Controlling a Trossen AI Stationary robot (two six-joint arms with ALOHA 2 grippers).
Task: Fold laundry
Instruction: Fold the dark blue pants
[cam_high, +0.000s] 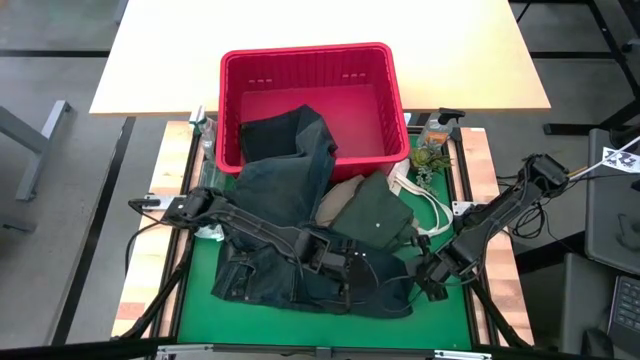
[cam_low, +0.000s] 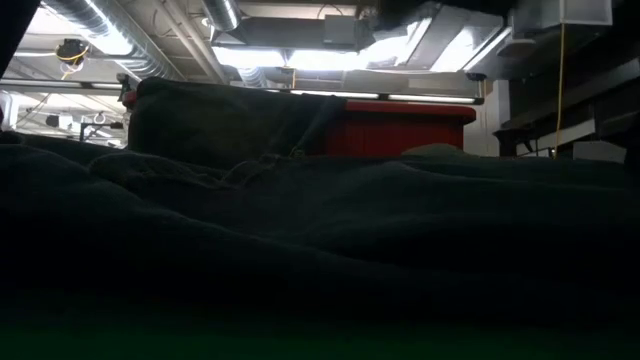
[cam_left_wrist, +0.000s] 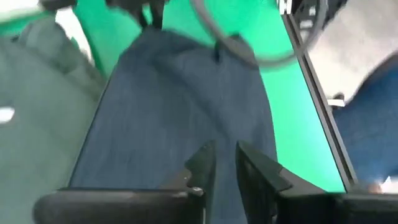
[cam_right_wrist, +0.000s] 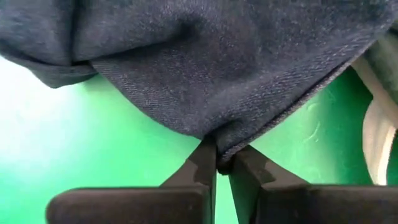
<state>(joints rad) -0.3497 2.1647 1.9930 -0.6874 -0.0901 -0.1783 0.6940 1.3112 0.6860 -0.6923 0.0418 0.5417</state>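
Observation:
Dark blue denim jeans (cam_high: 285, 190) hang out of the red basket (cam_high: 385, 85) and spread over the green mat (cam_high: 195, 290). An olive-green shirt (cam_high: 375, 220) and a tan top (cam_high: 335, 200) lie beside them. Over the jeans' near part, my left gripper (cam_high: 340, 262) hovers with its fingers slightly apart. My right gripper (cam_high: 425, 280) stands at the jeans' near right end, shut on an edge of them (cam_right_wrist: 217, 74). In the low view dark cloth (cam_low: 300, 230) fills the foreground, and neither gripper shows. My left gripper has nothing between its two fingers (cam_left_wrist: 202, 165), which stand close together and slant down from the table's left. A raised band of denim (cam_left_wrist: 186, 118) runs away from them. My right gripper pinches a bottom edge of the jeans (cam_right_wrist: 219, 144) between its two fingertips (cam_right_wrist: 200, 158), from above and pointing steeply down. The cloth gathers to a point at the fingers and is drawn taut there, lifted off the green mat (cam_right_wrist: 93, 143).
A clear bottle (cam_high: 436, 128) and a small green plant (cam_high: 428, 158) stand right of the basket, with a white cord (cam_high: 425, 205) beside the shirt. Wooden table strips (cam_high: 150, 250) border the mat. A pale tabletop (cam_high: 300, 25) lies beyond the basket.

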